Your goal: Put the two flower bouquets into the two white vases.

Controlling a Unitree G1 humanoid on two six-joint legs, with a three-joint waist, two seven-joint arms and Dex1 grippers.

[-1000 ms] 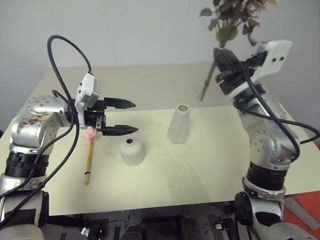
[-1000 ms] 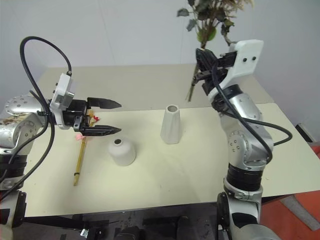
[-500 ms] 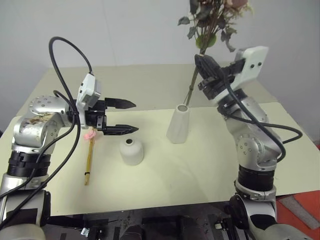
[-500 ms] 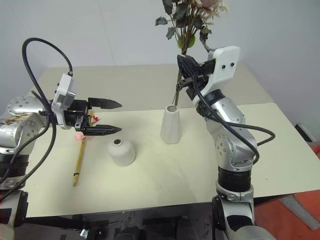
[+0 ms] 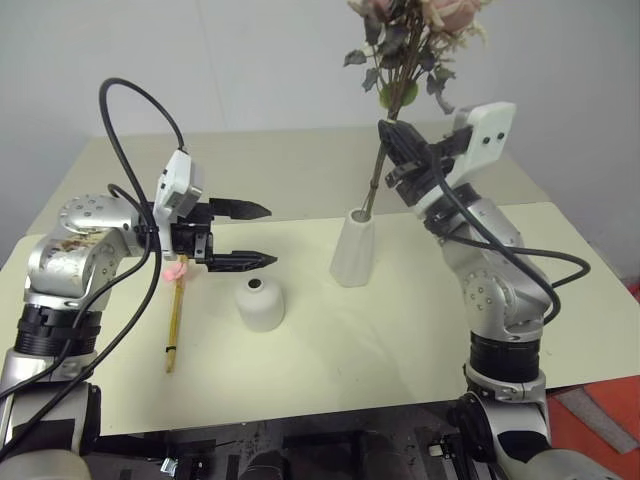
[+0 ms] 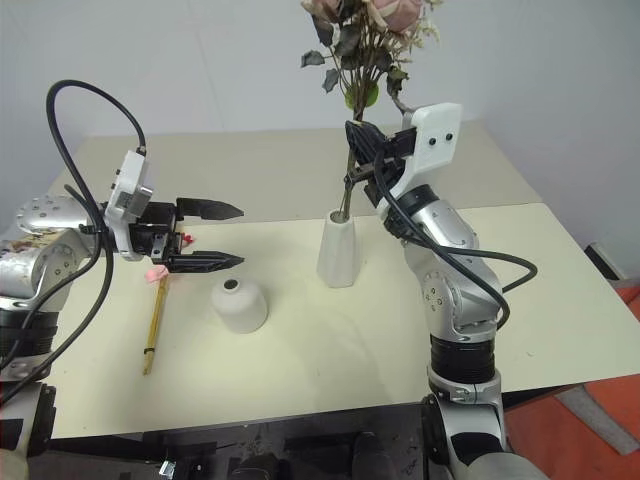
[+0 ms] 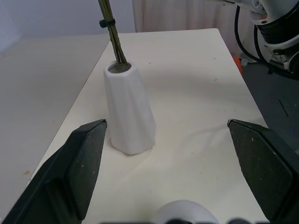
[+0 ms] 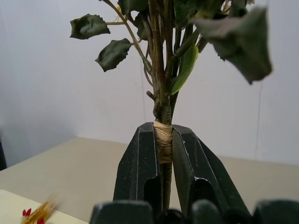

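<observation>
My right gripper (image 5: 393,142) is shut on the stems of the fuller bouquet (image 5: 412,35) of pink roses and dark leaves, held upright. Its stem ends sit inside the mouth of the tall faceted white vase (image 5: 352,251); the left wrist view shows the stems (image 7: 112,32) entering that vase (image 7: 131,112). The short domed white vase (image 5: 261,303) stands to the left, with nothing in it. The thin golden bunch (image 5: 176,312) with small pink flowers lies flat on the table. High above the table hovers my left gripper (image 5: 270,234), open, pointing toward the vases.
The cream table (image 5: 400,330) has a front edge close to me and a seam to a second table (image 5: 280,160) behind. A black cable (image 5: 130,110) loops above my left arm. A white wall stands behind the tables.
My right gripper carried the rose bouquet left and down. Its stems went from beside and behind the tall vase into its mouth. The left gripper stayed put.
</observation>
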